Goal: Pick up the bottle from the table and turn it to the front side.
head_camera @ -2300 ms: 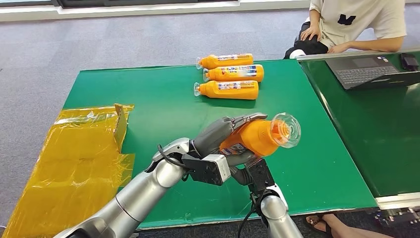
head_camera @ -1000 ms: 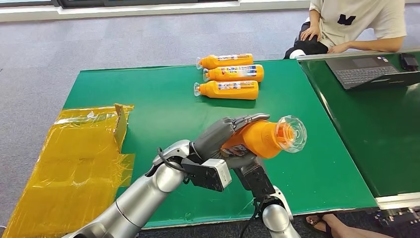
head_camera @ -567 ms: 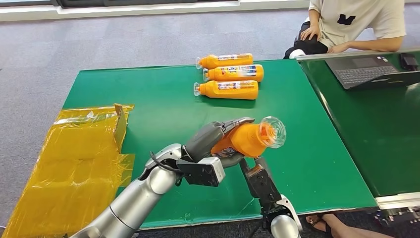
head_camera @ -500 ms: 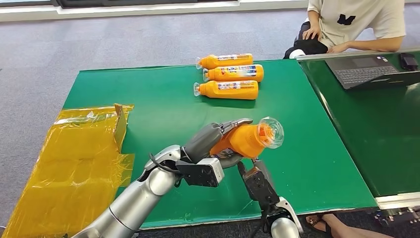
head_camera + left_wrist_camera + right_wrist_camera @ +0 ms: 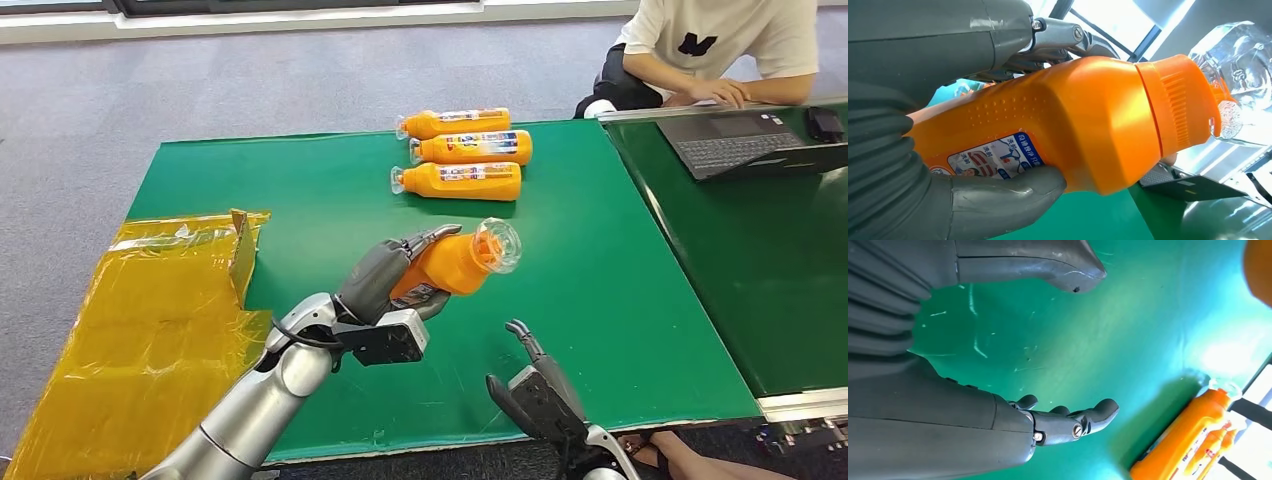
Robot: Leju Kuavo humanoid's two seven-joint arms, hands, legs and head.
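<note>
The left robot hand (image 5: 385,275) grasps an orange plastic bottle (image 5: 450,262), lifted clear of the counter (image 5: 300,190) and tilted so its clear faceted cap (image 5: 497,244) points toward 2 o'clock. In the left wrist view the bottle (image 5: 1068,125) shows a dimpled shoulder, a ribbed orange collar and a blue-and-white printed label, with the grey thumb (image 5: 998,200) pressed under it. The right robot hand (image 5: 530,385) hovers at 5 o'clock of the bottle, released, fingers apart and holding nothing. The counter is covered in smooth green felt-like sheet; grey carpet lies around it. At 12 o'clock, three more orange bottles (image 5: 462,150) lie on their sides in a row. Crinkled yellow plastic film (image 5: 140,330) drapes the counter's 9 o'clock edge. One person (image 5: 720,45) sits at 2 o'clock beside one laptop (image 5: 750,145).
</note>
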